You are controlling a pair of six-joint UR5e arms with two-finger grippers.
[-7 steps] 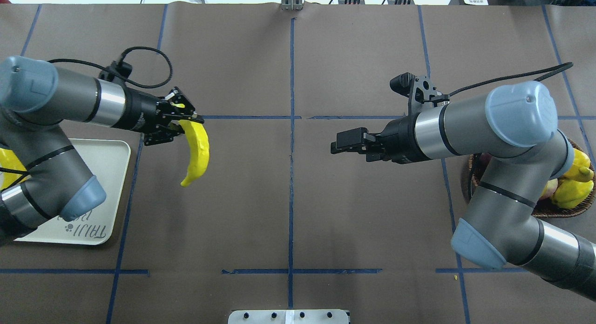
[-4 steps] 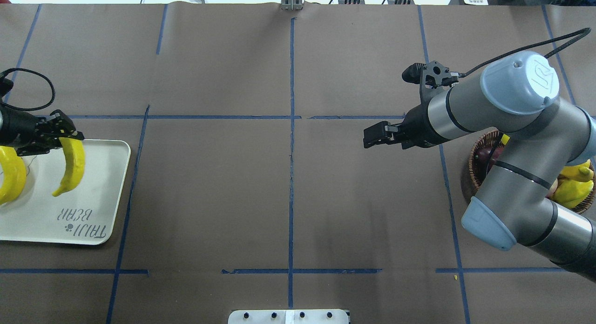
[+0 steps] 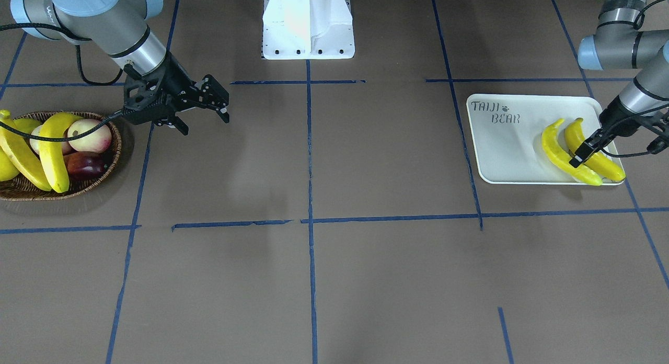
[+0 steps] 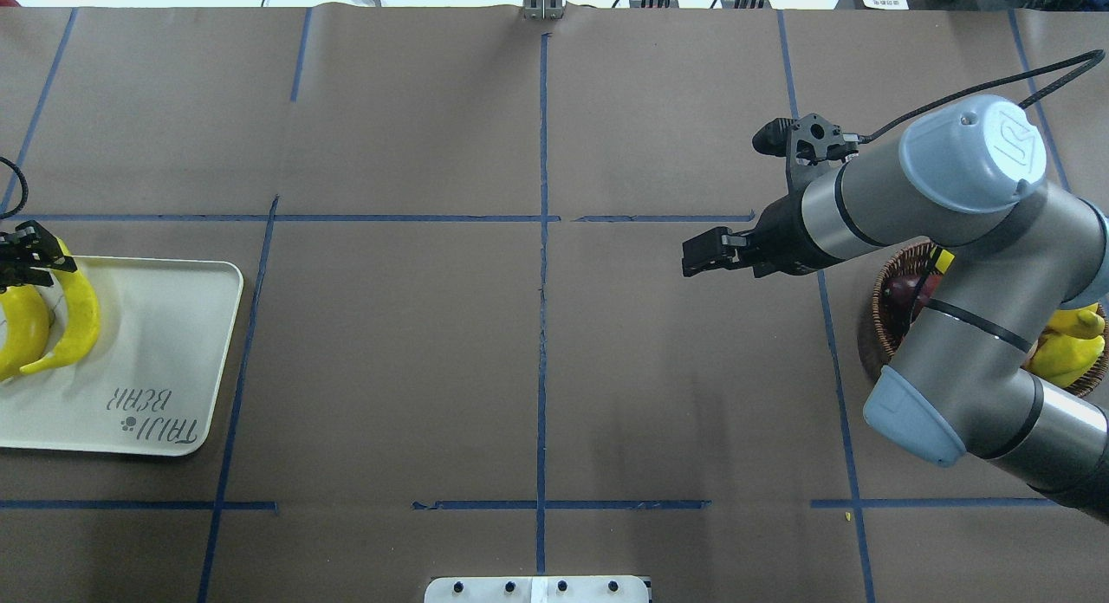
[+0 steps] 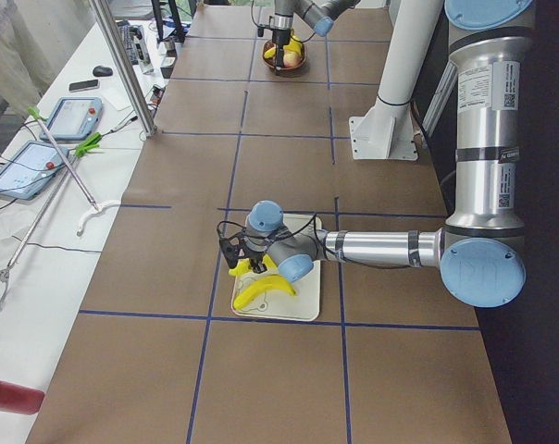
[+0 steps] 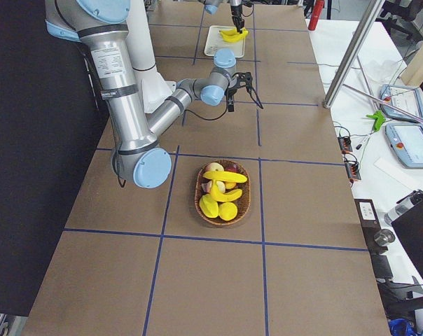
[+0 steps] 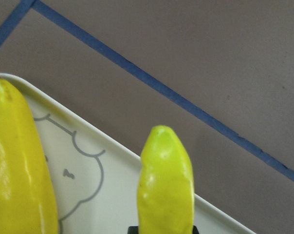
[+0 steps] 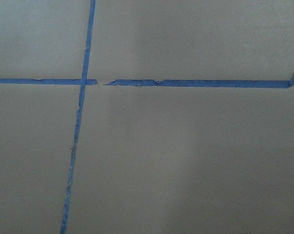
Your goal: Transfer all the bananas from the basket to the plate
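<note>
Two bananas are over the white plate (image 4: 156, 343). One banana (image 4: 22, 334) lies flat on it. My left gripper (image 4: 30, 261) is shut near the stemless end of the other banana (image 4: 74, 317), which hangs low beside the first. The left wrist view shows the held banana (image 7: 166, 185), the lying banana (image 7: 20, 170) and the plate's bear drawing (image 7: 83, 165). My right gripper (image 3: 201, 113) hovers open and holds nothing, just to the plate side of the wicker basket (image 3: 107, 170). In the basket lie two more bananas (image 3: 52, 149) (image 3: 15, 155).
The basket also holds a peach-like fruit (image 3: 89, 136), a dark red fruit (image 3: 86, 165) and other yellow fruit (image 4: 1066, 343). Blue tape lines (image 4: 541, 326) cross the brown table. A white mount (image 3: 308, 24) stands at the robot's base. The right wrist view shows only table and tape.
My left gripper carried the banana leftward from the open table to over the plate, beside the lying banana. The right arm drew back toward the basket, then hardly moved.
</note>
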